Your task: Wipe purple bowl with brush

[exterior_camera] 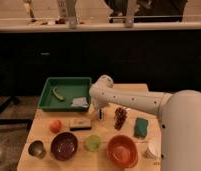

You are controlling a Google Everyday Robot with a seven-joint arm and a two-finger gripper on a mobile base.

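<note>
- The jaws of the gripper (100,114) stand spread with nothing between them, pointing down just above the counter (129,92).
- They hang just right of the brush (80,123), which lies flat on the counter, untouched, below the green tray (64,86).
- The purple bowl (64,146) sits at the front edge, between a small metal cup (36,148) and a green cup (93,143), well apart from the jaws.
- Judging by this, nothing is done yet: the brush must be picked up, carried to the bowl and wiped inside.
- The white arm reaches in from the right, runs leftward across the counter, then bends down at the wrist.
</note>
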